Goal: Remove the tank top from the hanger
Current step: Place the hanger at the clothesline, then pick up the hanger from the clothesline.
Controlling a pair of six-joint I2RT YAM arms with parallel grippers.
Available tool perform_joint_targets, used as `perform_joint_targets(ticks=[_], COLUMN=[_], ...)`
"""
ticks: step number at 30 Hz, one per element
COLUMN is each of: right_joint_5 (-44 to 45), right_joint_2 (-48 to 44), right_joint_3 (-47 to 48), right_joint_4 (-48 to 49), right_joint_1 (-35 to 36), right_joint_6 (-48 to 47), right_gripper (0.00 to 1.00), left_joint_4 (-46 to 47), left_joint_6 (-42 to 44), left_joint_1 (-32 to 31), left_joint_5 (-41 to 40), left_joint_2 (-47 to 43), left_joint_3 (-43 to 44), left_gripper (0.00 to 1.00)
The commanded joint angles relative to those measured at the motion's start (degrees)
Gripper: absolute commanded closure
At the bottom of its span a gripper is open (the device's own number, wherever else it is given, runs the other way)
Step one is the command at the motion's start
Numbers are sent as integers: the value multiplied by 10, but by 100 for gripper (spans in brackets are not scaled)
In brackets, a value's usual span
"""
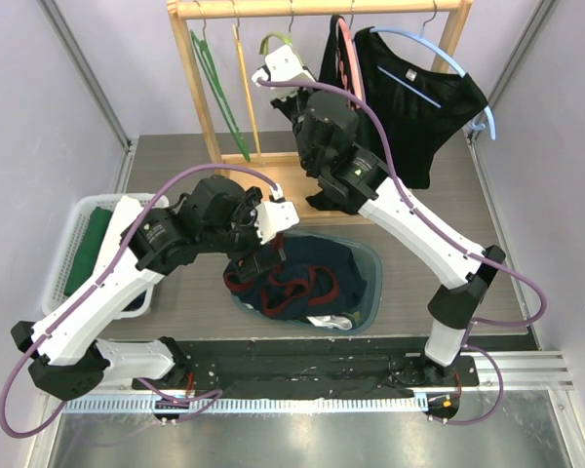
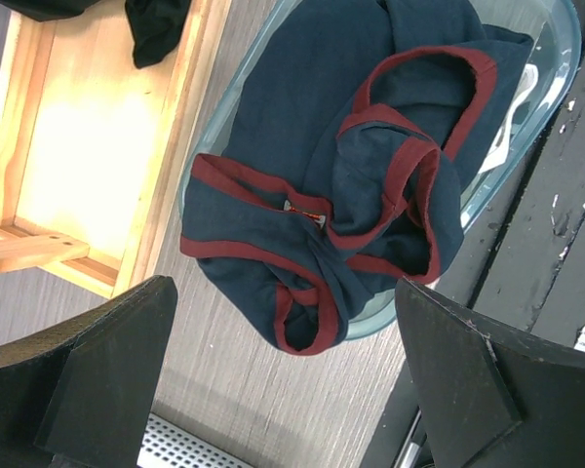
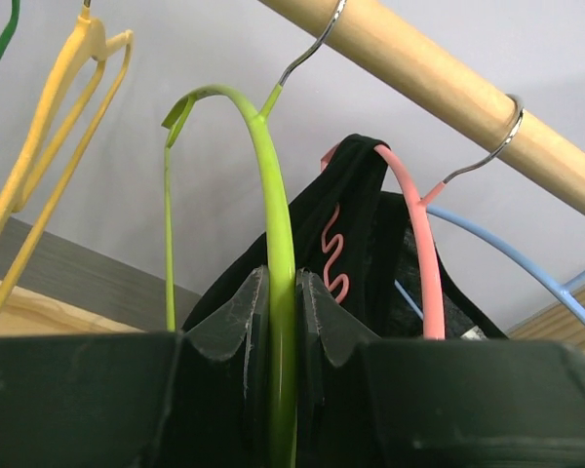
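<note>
Far left of the top view there's a white slatted plastic basket point(image 1: 57, 278) with a folded green cloth point(image 1: 86, 249) in it. Next over, the left gripper point(image 2: 285, 380) hangs above the bin. Its blunt, matte black fingers point(image 2: 107, 370) are spread wide with nothing between them.

Right under it is the navy tank top point(image 2: 370, 185), soft knit with dark red trim on the neck and armholes. It's off any hanger and crumpled in a heap in a clear, blue-tinted oval bin point(image 2: 556, 58) on the grey wood-grain surface point(image 1: 175, 156).

Up top is the pale wooden rack point(image 1: 322, 8) with a round rail. Hanging from it are a thin dark green hanger point(image 1: 210, 73), a yellow one point(image 1: 244, 88), then a glossy lime hanger point(image 3: 278, 234), which is bare. The right gripper point(image 3: 283, 331) has its fingers point(image 3: 239, 322) clamped on the lime one's curved shoulder.

Further right, a pink hanger point(image 3: 414, 224) and a light blue one point(image 3: 507, 258) carry black garments point(image 1: 419, 107).
</note>
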Motion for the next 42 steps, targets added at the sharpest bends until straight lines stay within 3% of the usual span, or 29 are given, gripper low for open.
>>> perform_joint_targets(ticks=[1,4,5,6,7,10,12,18,23,31,42], right_joint_5=[-1,-13,-17,-22,-23,-29,-50,-80,-71,-65,-116], right_joint_2=[-15,-14,-14,-15,-18,-29,-40,-133,-193,-192,-170], right_joint_3=[14,13,14,13,13,29,50,22,2,-24,-48], right_joint_4=[12,-23,-34,-48,-50,-78,-115,-129,-121,-150,-198], right_joint_1=[-2,-2,-2,-2,-2,-2,-2,-2,-29,-84,-118], right_joint_6=[13,36,44,57,62,94,121,189,210,246,303], right_gripper=[99,98,92,83,65,42,34,25,24,26,18], left_joint_4=[1,3,12,18,25,59,73,97,116,121,115], left_joint_6=[11,8,6,3,-2,-6,-4,15,29,37,39], left_joint_1=[3,2,3,2,3,2,3,3,3,2,3], left_joint_5=[-10,-16,-23,-42,-52,-113,-149,-178,-211,-227,-222], left_joint_2=[-11,-11,-11,-12,-11,-11,-9,-3,6,1,2], left_joint_3=[17,22,23,24,26,30,28,8,-7,-25,-25], left_gripper=[0,0,0,0,0,0,0,0,0,0,0])
